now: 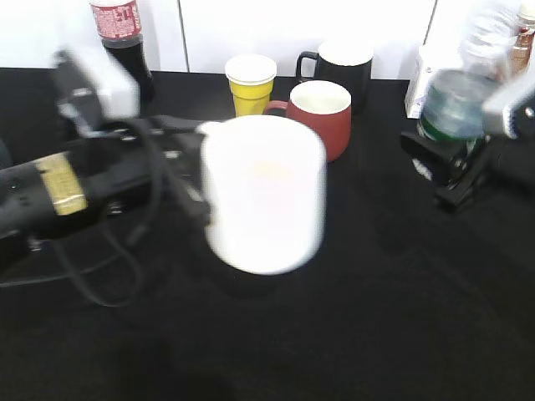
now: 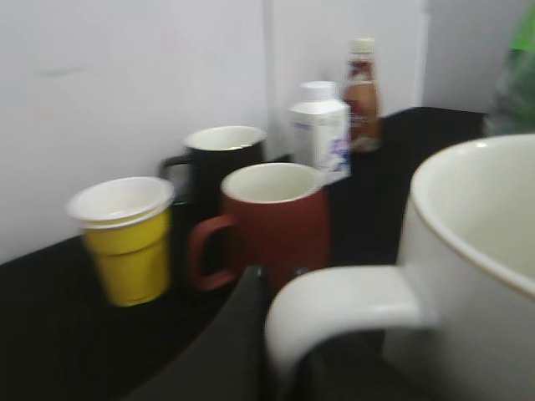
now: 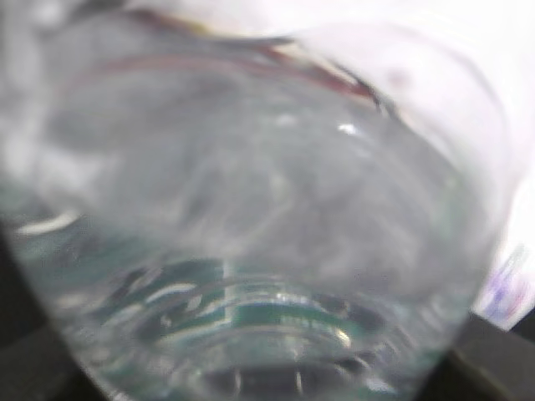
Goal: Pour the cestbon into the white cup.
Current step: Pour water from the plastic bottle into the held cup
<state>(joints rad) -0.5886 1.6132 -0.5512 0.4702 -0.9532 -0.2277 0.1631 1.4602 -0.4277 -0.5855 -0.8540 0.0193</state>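
The white cup is a large plain mug, blurred, held above the black table at centre. My left gripper is shut on its loop handle; one dark finger lies against the handle in the left wrist view. The cestbon, a clear bottle with a dark green label, is at the right in my right gripper, which is shut on it. In the right wrist view the bottle fills the frame and the jaws show at the bottom corners.
Behind the white cup stand a small yellow cup, a red-brown mug and a black mug. A dark cola bottle stands back left. A white carton and a brown drink bottle stand back right.
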